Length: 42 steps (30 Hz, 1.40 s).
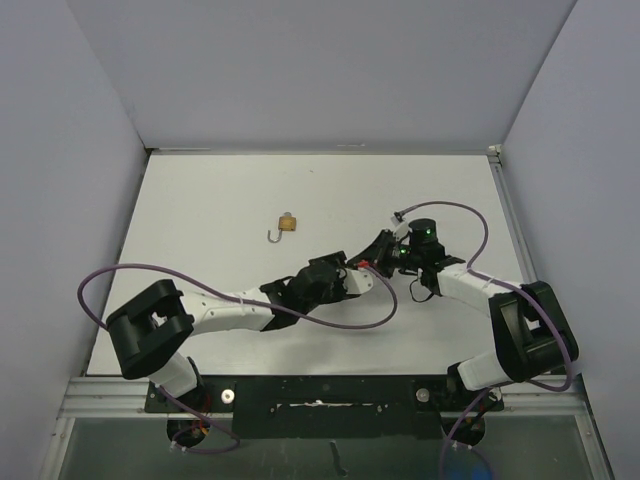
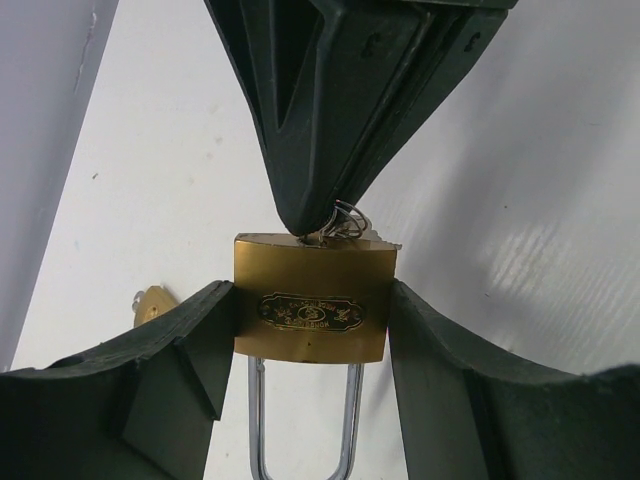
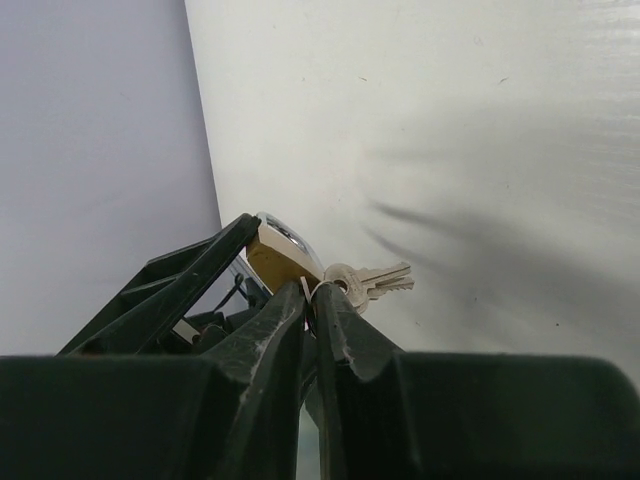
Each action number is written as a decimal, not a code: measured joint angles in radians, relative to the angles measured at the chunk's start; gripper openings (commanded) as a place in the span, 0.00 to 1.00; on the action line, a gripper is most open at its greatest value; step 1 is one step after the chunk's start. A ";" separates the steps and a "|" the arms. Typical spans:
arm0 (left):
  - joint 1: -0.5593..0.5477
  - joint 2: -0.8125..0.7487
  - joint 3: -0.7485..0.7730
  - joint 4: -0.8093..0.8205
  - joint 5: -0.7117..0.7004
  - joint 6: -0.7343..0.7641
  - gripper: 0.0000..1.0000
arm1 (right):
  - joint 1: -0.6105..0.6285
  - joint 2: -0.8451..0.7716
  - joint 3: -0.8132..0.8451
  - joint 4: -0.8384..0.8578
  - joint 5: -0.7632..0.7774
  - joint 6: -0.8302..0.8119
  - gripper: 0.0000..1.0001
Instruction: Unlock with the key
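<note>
My left gripper [image 2: 312, 312] is shut on a brass padlock [image 2: 312, 300], gripping its two side faces. The steel shackle [image 2: 305, 430] points toward the camera, with both legs running into the body. My right gripper [image 3: 312, 292] is shut on the key at the padlock's keyhole face [image 3: 272, 255]; the held key is hidden between the fingers. Two spare keys [image 3: 375, 281] hang from its ring. In the left wrist view the right gripper's fingers [image 2: 330, 130] come down onto the padlock's top. In the top view both grippers [image 1: 375, 262] meet at mid-table.
A second small brass padlock [image 1: 287, 224] with its shackle swung open lies on the white table [image 1: 200, 200] behind and left of the grippers; it shows in the left wrist view [image 2: 150, 303] too. Grey walls stand on three sides. Purple cables loop beside both arms.
</note>
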<state>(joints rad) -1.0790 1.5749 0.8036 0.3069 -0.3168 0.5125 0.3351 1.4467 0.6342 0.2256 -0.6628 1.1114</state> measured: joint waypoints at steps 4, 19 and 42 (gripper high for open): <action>0.018 0.000 0.002 -0.011 0.062 -0.031 0.00 | 0.000 0.000 0.001 -0.014 0.000 -0.028 0.37; 0.122 0.000 0.090 -0.079 0.267 -0.215 0.00 | -0.100 -0.127 0.004 -0.047 0.014 -0.162 0.45; 0.230 0.173 0.424 -0.364 0.220 -0.877 0.00 | 0.054 -0.365 -0.300 0.171 0.288 -0.486 0.78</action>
<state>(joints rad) -0.8490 1.7477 1.2278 -0.0574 -0.0967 -0.3645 0.3889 1.0821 0.3340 0.3969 -0.3748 0.6250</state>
